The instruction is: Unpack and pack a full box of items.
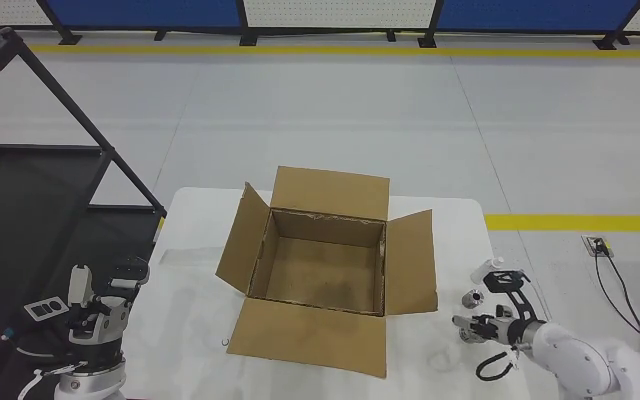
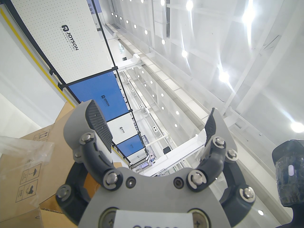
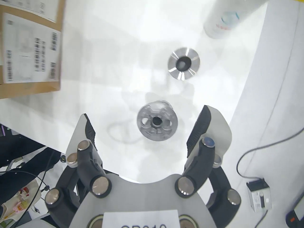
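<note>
The fingers of the right gripper (image 3: 146, 116) are spread wide, and a metal spool (image 3: 157, 123) is framed between them on the table (image 3: 123, 24), ungripped. Those of the left gripper (image 2: 152, 110) are likewise held wide apart, empty. The cardboard box (image 1: 330, 193) is stood open mid-table.

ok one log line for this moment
box open, looks empty | right gripper open above metal spool | left gripper open, holding nothing
</note>
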